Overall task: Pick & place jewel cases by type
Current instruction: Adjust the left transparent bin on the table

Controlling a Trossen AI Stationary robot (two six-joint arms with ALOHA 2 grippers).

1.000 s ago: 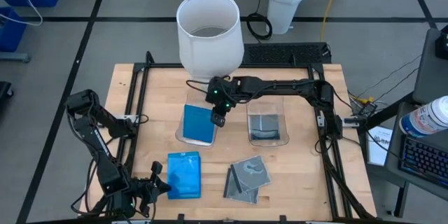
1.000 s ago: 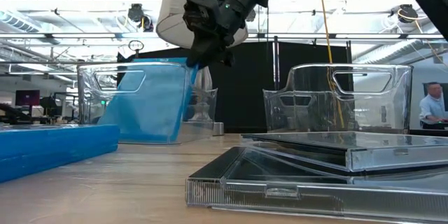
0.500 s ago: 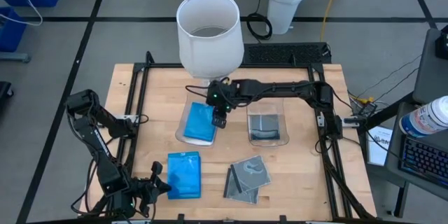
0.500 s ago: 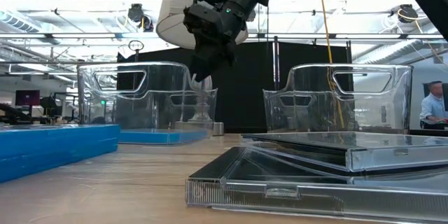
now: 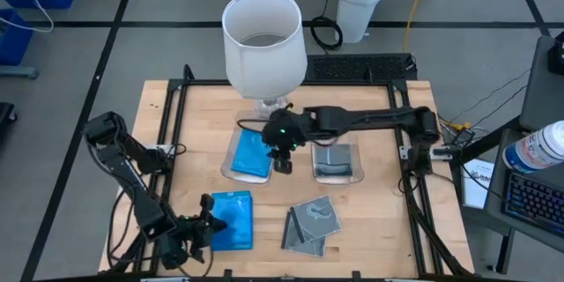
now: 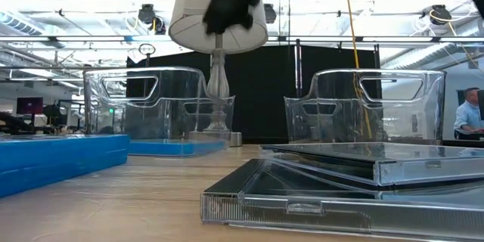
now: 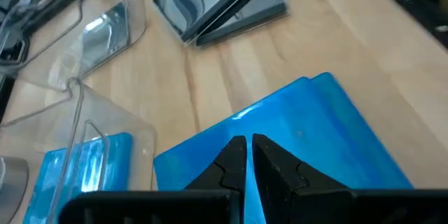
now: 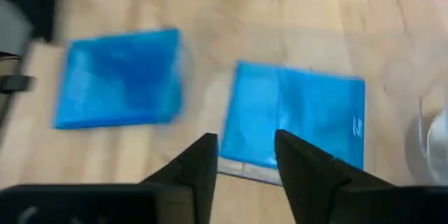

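Bright, even overhead light; ceiling lamps glare in the low view, shadows stay soft, and the right wrist view is motion-blurred.

The table point(image 5: 370, 229) under me is pale wood with a matt, visibly grained surface. The 2 trays, left point(image 5: 231, 169) and right point(image 5: 356, 173), are clear glossy plastic. The blue jewel cases point(image 5: 232, 220) are smooth, shiny plastic; the grey jewel cases point(image 5: 313, 222) are smoky, translucent and glossy. My right gripper point(image 8: 245, 161) and left gripper point(image 7: 246, 157) have dark matt fingers. The lampshade point(image 5: 263, 44) looks matt white.
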